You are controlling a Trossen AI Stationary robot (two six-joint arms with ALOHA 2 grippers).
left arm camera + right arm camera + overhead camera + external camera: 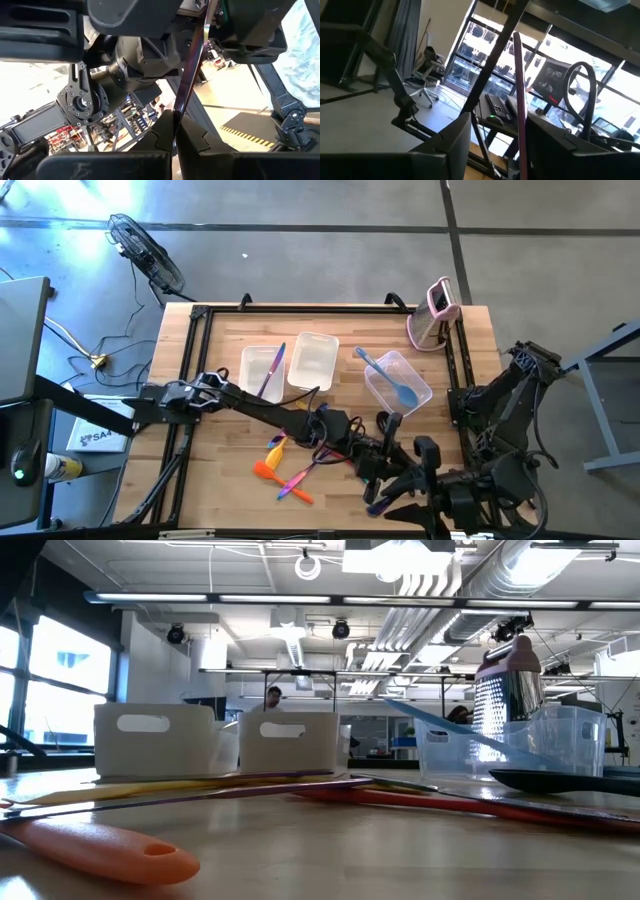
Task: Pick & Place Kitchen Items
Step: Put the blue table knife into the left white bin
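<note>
My left gripper (175, 135) reaches across to the table's near right (365, 458) and is shut on a slim dark purple utensil (192, 60). My right gripper (500, 125) faces it there (400, 480), open. The same purple handle (519, 90) stands between its fingers, close by one of them. Orange, yellow and purple utensils (282, 468) lie flat on the wooden table at near centre. Another purple utensil (272, 370) lies in the left tub, and a light blue spoon (390, 378) in the right tub. Both held-up grippers are above the low view's field. My left gripper pinches the purple utensil's thin handle (178, 111) between its two fingertips. The handle runs on from the fingers, away from them, lifted clear of the table. My right gripper: the handle runs close along one finger (540, 142); I cannot tell whether they touch.
Two white tubs and a clear one (312, 360) stand at mid-table. A pink-and-white gadget (435, 315) stands upright at the far right corner. In the low view an orange handle (100, 850), a red utensil (450, 805) and a black one (560, 780) lie in front of the tubs.
</note>
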